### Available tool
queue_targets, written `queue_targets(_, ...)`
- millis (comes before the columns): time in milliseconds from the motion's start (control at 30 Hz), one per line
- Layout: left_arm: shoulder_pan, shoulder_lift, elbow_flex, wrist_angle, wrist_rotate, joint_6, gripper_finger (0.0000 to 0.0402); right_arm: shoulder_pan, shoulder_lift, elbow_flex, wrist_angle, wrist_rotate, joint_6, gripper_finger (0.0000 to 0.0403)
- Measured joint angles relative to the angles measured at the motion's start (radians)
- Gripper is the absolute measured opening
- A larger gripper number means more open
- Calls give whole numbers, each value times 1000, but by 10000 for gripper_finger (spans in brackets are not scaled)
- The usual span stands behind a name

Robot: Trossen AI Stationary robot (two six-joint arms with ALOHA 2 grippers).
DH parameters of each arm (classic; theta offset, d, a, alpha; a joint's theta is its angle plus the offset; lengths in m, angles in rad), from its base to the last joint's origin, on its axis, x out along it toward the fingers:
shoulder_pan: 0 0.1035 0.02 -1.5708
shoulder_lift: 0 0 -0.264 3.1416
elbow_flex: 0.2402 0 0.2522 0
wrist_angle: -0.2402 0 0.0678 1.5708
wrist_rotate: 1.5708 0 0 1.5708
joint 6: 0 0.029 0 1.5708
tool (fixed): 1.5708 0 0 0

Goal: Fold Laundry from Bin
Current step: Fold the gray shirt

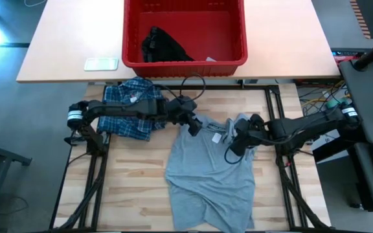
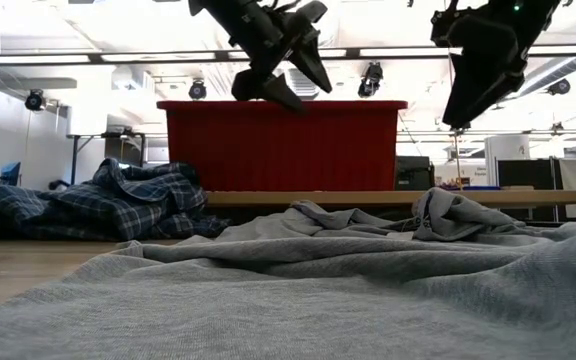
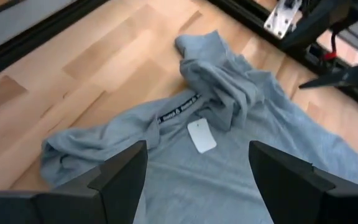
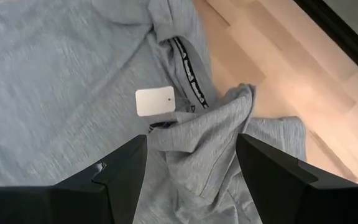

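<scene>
So rn you've got the grey T-shirt (image 1: 209, 171) spread across the lower middle of the high view, collar end pointing up-frame, and it's not flat yet: the neck area is bunched, one shoulder is rolled into a lump at the upper right of the shirt, and the white tag (image 4: 155, 101) is showing, so prob inside of the collar facing up. Both arms hang over that collar end, which makes sense bc that's the part that needs straightening before any fold. Left gripper (image 1: 193, 124) sits over the shirt's upper left corner, jaws spread wide w/ nothing between them; the low view shows it well clear of the cloth. Right gripper (image 1: 234, 144) is over the bunched shoulder, also wide and empty, also raised off the fabric. My guess is you're lined up to pinch each shoulder and pull them apart. Plaid shirt (image 1: 131, 109) is heaped at the left-centre of frame, partly under the left arm, parked out of the way. Red bin (image 1: 233, 61) is top centre w/ the black garment (image 1: 162, 46) inside, so at least one more piece to go
</scene>
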Motion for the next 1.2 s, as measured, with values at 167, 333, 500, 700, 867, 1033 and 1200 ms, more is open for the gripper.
queue_targets(167, 0, 0, -5, -24, 1, 10, 264, 0, 9, -28, 2, -1, 46, 242)
queue_targets(333, 3, 0, -5, -49, 4, 44, 264, 0, 8, -42, 8, -15, 61, 242)
queue_targets(500, 42, 0, -5, -76, 80, 118, 264, -10, -13, -42, -28, -61, 45, 242)
queue_targets(700, 87, 5, 67, -160, 160, 261, 264, -57, -103, -42, -152, -61, 39, 242)
queue_targets(867, 124, 40, 109, -200, 158, 322, 264, -127, -177, -53, -152, -99, -31, 242)
queue_targets(1033, 121, 89, 116, -172, 211, 487, 254, -150, -190, -93, -44, -179, -129, 242)
queue_targets(1200, 139, 170, 120, -179, 272, 535, 236, -152, -181, -188, 109, -235, -124, 242)
